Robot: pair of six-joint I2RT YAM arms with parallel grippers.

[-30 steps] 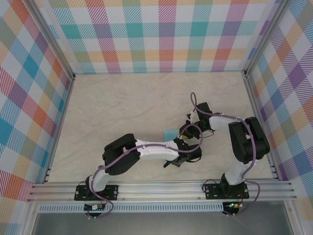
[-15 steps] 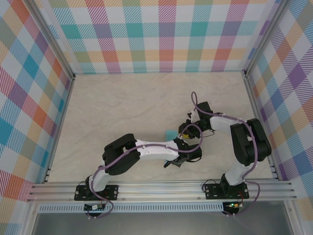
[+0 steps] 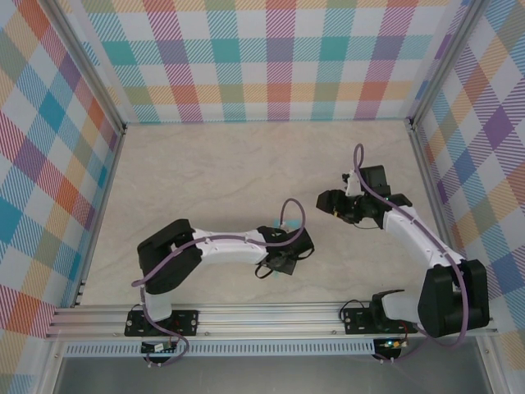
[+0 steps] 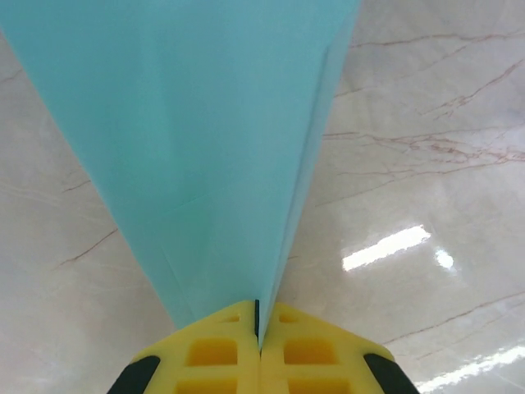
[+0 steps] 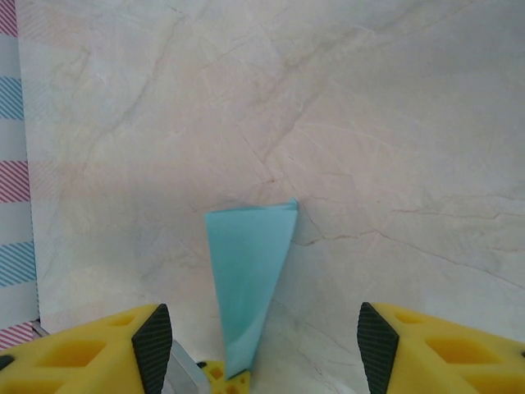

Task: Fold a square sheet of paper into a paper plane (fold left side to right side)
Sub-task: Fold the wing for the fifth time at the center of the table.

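The teal paper plane (image 4: 213,148) is a narrow folded dart, pinched at its pointed end between the yellow fingers of my left gripper (image 4: 258,316), which is shut on it. In the top view my left gripper (image 3: 281,263) sits near the table's front middle. The right wrist view shows the paper plane (image 5: 246,271) stretching out as a long triangle from the left gripper's tips (image 5: 228,377), over the marble table. My right gripper (image 5: 264,341) is open, fingers wide apart on either side of it and not touching it. In the top view my right gripper (image 3: 330,202) hovers to the right.
The pale marble tabletop (image 3: 213,180) stretches behind and to the left of both arms. Checked walls (image 3: 262,57) enclose it on three sides, and an aluminium rail (image 3: 271,316) runs along the near edge.
My right arm has pulled back to the right, away from the paper. The left arm has leaned left, keeping the folded paper almost in place.
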